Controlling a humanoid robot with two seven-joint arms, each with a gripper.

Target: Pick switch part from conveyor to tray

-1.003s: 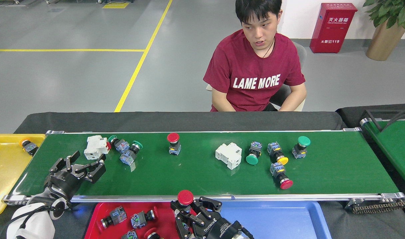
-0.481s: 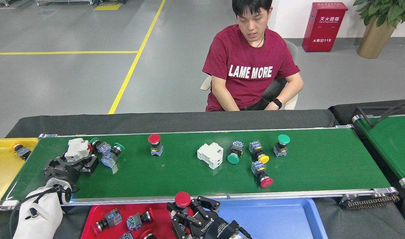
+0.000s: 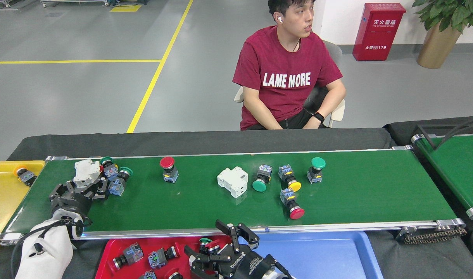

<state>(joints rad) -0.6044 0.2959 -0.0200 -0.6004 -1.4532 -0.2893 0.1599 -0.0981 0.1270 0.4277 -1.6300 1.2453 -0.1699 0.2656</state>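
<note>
– If the left gripper point(image 3: 87, 186) lifts now, what goes wrong?
– Its fingers point(image 3: 101, 186) sit low against the near side of the white switch part point(image 3: 87, 171), and I cannot tell whether they are spread or already pinching it. Two green-capped switches point(image 3: 118, 180) lie just past the fingers on the right, touching or nearly touching the white part. A shallow hold could tip the part, or drag those neighbours along.
– And the right gripper point(image 3: 211, 242)?
– Its fingers are spread wide above the red tray point(image 3: 112, 248), holding nothing. Several switches lie in the tray below and to the left of them, so a careless sweep could knock those about.
– Anything about the surface?
– The conveyor point(image 3: 356, 193) is smooth dark green, so I judge that parts slide on it easily. More switches and a second white block point(image 3: 232, 181) lie well to the right of the left gripper. A yellow tray point(image 3: 4, 193) sits left of the left fingers, and a blue tray point(image 3: 318, 252) is right of the right ones.
– The room?
– Grey workshop floor with a yellow line point(image 3: 155, 77). A person point(image 3: 287, 77) is seated beyond the belt, within reach of it.
</note>
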